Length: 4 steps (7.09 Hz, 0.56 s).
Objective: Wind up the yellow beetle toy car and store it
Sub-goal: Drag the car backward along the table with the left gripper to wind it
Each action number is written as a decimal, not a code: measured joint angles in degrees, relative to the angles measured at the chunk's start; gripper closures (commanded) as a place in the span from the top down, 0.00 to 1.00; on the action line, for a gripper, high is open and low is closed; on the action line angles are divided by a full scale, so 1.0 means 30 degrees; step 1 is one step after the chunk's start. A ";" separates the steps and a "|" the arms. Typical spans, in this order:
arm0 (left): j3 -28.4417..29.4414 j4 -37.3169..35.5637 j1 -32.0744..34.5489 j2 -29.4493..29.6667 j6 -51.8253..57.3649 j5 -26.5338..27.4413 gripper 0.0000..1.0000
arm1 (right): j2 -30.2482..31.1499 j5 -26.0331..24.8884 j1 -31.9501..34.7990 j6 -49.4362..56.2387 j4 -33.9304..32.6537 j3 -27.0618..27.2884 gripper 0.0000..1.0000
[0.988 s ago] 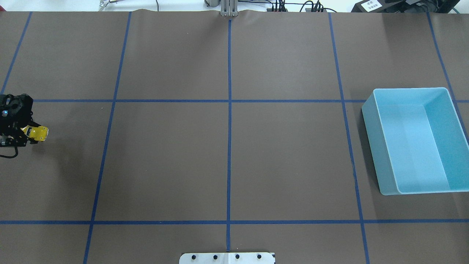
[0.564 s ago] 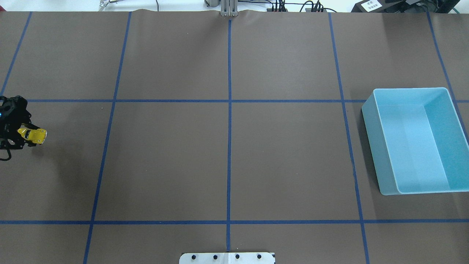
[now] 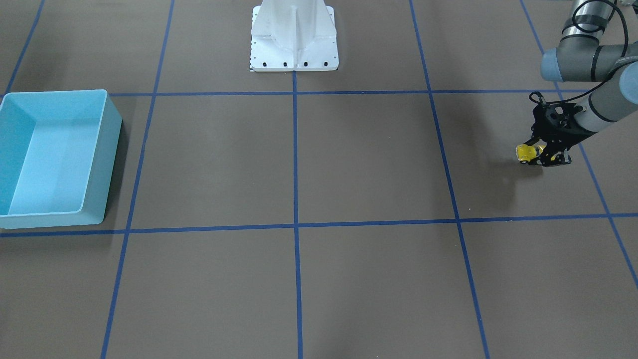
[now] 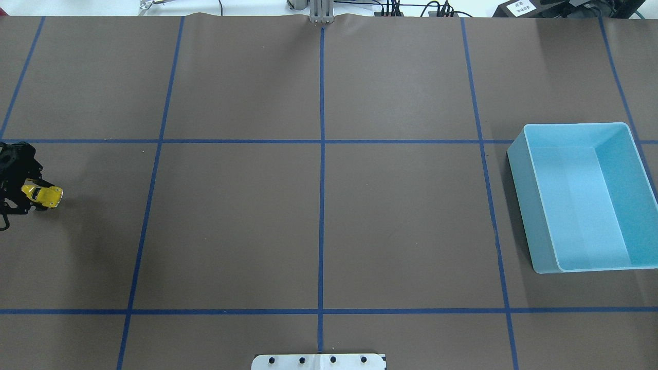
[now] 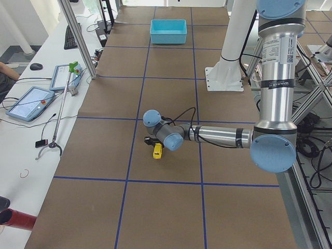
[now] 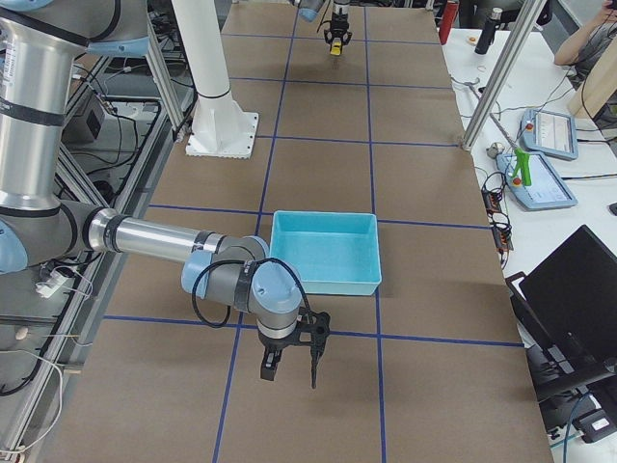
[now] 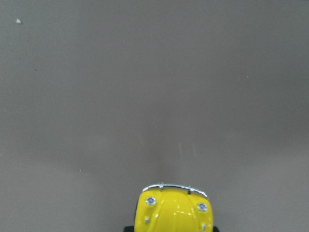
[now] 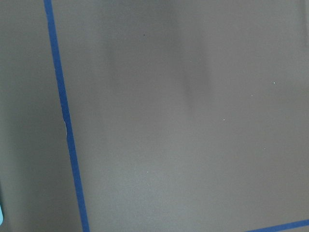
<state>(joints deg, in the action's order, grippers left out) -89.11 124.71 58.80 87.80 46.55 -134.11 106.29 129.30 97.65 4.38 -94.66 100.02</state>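
- Left pincer [image 3: 538, 153] grips the yellow toy car [image 3: 525, 152], far across the desk [image 3: 369, 164] from the blue bin [image 3: 107, 149].
- Right pincer [image 6: 289, 378] hangs near the bin, wide open.

No readable text; white label [image 4: 519, 7], arm sticker [image 5: 272, 56]: print too small.

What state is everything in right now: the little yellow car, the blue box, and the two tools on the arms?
yellow beetle toy car: gripped in the left tool.
left tool: shut on the car.
right tool: wide open.
light blue bin: upright, empty.
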 measured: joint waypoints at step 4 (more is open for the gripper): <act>0.0917 0.1038 0.0000 -0.0155 0.0009 -0.0120 0.00 | 0.0009 -0.0012 0.0001 0.0003 0.0027 -0.0108 1.00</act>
<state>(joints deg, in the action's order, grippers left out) -86.36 127.82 58.80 87.33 46.58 -134.47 106.32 129.26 97.65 4.39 -94.58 99.69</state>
